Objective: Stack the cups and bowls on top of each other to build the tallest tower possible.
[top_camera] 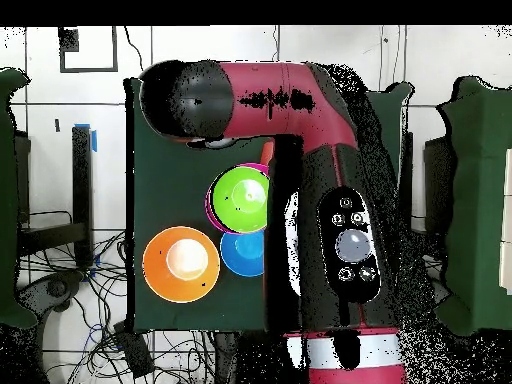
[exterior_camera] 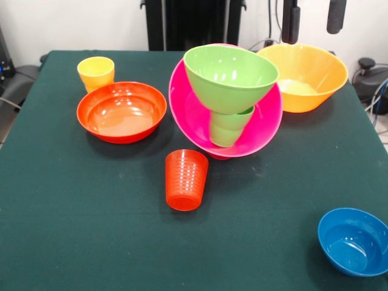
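The tower: a large pink bowl stands tilted at mid table. A light green cup sits in it, and a lime green bowl rests tilted on that cup. A ribbed orange-red cup stands in front of the tower. A yellow cup and a shallow red-orange bowl are on the left. A yellow-orange bowl is at the back right. A blue bowl sits at the near right. My gripper shows only two black tips at the top edge, apart and empty, high over the near right of the table.
In the overhead view the red and black arm covers much of the table. It shows the lime green bowl, a blue bowl and the yellow-orange bowl. The table's green cloth is bare at the near left.
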### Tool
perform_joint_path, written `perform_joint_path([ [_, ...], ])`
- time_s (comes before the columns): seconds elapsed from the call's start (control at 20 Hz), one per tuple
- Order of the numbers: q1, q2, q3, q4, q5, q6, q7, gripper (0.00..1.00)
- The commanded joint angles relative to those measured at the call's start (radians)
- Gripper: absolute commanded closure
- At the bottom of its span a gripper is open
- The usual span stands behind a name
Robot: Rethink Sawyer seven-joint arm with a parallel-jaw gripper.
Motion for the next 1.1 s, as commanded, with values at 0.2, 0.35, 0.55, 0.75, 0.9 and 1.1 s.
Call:
perform_joint_path([
  [0.2, 0.013, 0.080, 0.014, 0.028, -0.030, 0.004, 0.056, 0.00],
  [0.35, 0.012, 0.082, 0.014, 0.029, -0.030, 0.001, 0.056, 0.00],
  [0.55, 0.013, 0.085, 0.015, 0.026, -0.031, 0.000, 0.054, 0.00],
  [0.75, 0.012, 0.085, 0.016, 0.027, -0.031, -0.002, 0.050, 0.00],
  [0.9, 0.011, 0.084, 0.016, 0.029, -0.030, -0.003, 0.047, 0.00],
  [1.1, 0.009, 0.083, 0.016, 0.034, -0.031, -0.010, 0.046, 0.00],
])
